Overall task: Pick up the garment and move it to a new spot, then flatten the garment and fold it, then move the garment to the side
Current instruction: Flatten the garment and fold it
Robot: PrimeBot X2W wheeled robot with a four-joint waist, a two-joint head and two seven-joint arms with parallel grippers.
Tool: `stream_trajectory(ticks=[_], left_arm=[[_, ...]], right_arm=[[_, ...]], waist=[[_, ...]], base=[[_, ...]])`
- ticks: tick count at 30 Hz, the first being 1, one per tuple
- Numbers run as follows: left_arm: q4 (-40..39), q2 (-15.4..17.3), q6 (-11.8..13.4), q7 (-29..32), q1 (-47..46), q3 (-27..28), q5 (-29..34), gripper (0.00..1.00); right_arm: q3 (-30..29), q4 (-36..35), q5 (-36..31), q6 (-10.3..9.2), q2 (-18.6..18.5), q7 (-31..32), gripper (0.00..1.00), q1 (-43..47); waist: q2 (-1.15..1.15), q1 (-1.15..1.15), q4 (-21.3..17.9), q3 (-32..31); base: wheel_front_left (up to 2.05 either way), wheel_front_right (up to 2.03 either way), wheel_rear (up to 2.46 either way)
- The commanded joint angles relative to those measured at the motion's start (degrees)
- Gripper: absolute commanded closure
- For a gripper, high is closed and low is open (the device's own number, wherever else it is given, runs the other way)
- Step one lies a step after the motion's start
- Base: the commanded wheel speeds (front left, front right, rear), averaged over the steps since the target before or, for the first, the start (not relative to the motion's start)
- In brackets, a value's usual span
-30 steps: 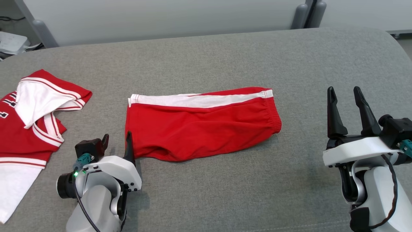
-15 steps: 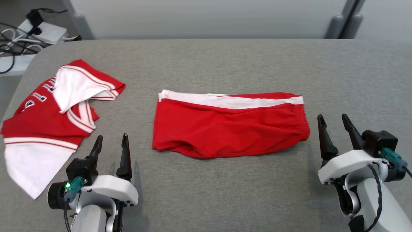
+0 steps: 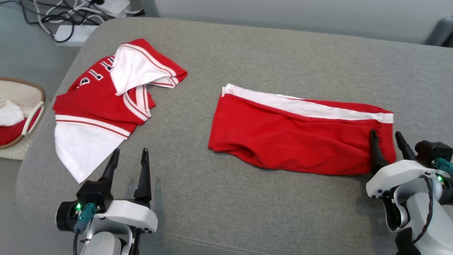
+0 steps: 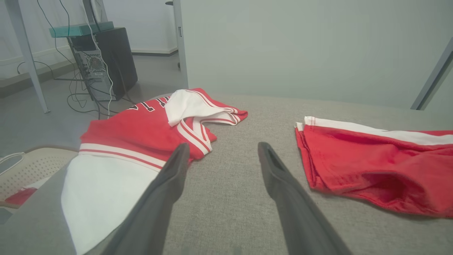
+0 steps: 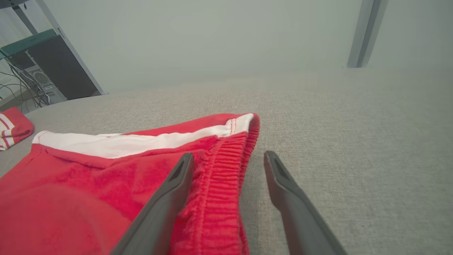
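A pair of red shorts [image 3: 293, 138] with a white side stripe lies folded flat mid-table. A second garment, a red and white jersey [image 3: 102, 102], lies crumpled at the table's left end. My left gripper [image 3: 130, 153] stands open and empty above the bare table between the two, just below the jersey's white hem. In the left wrist view its fingers [image 4: 223, 146] frame grey cloth, jersey [image 4: 134, 131] to the left, shorts [image 4: 371, 159] to the right. My right gripper [image 3: 385, 134] is open at the shorts' elastic waistband [image 5: 219, 177], which runs between its two fingers, nothing gripped.
The grey padded table [image 3: 247, 212] has a rounded left edge. A woven basket [image 3: 21, 117] holding red and white cloth sits on the floor beyond it. Cables and a power strip [image 3: 70, 32] lie at the far left, with a computer tower [image 4: 106, 60] behind.
The head camera has swung left. My left gripper has left the shorts' lower left corner and now points forward, about level, open, near the jersey. My right gripper has closed in on the waistband.
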Motion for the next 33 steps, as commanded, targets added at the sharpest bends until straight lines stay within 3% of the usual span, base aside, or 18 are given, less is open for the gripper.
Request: stream_trajectory(ticks=[1, 10, 18, 19, 21, 23, 33], left_arm=[[-1.8, 0.6, 0.1, -0.3, -1.2, 1.4, -0.3, 0.00], [-4.2, 0.6, 0.5, -0.3, -1.9, -1.2, -0.8, 0.00], [-5.0, 0.5, 0.8, -0.3, -2.2, -2.4, -1.3, 0.00], [-5.1, 0.5, 0.8, -0.3, -2.3, -2.4, -1.3, 0.00], [-5.2, 0.5, 0.8, -0.3, -2.4, -2.5, -1.2, 0.00], [-5.3, 0.5, 0.8, -0.3, -2.4, -2.5, -1.2, 0.00], [-4.8, 0.5, 0.5, -0.3, -1.7, -2.4, -0.9, 0.00]], right_arm=[[0.9, -0.5, 0.4, 0.24, -0.3, -0.6, 0.00, -1.1], [-2.9, 4.2, 1.4, 0.24, -0.2, -0.6, 0.00, -1.2], [-1.3, 7.5, 4.2, 0.24, 0.5, -0.6, 0.00, -2.0], [-0.9, 7.9, 4.5, 0.24, 0.6, -0.6, 0.03, -2.1], [-0.2, 8.7, 5.6, 0.24, 0.8, -0.6, 0.57, -2.4], [0.3, 9.1, 6.4, 0.24, 0.8, -0.6, 1.00, -2.6], [-2.4, 4.1, 6.9, 0.24, -0.6, -0.6, 1.00, -1.0]], waist=[[0.00, 0.00, 1.5, 1.1], [0.00, 0.00, 4.7, 3.2], [0.00, 0.00, 5.8, 4.1], [0.00, 0.00, 5.9, 4.1], [0.00, 0.00, 6.2, 4.1], [0.00, 0.00, 6.4, 4.1], [0.00, 0.00, 3.5, 2.1]], base=[[0.00, 0.00, 0.00], [0.00, 0.00, 0.00], [0.00, 0.00, 0.00], [0.00, 0.00, 0.00], [0.00, 0.00, 0.00], [0.00, 0.00, 0.00], [0.00, 0.00, 0.00]])
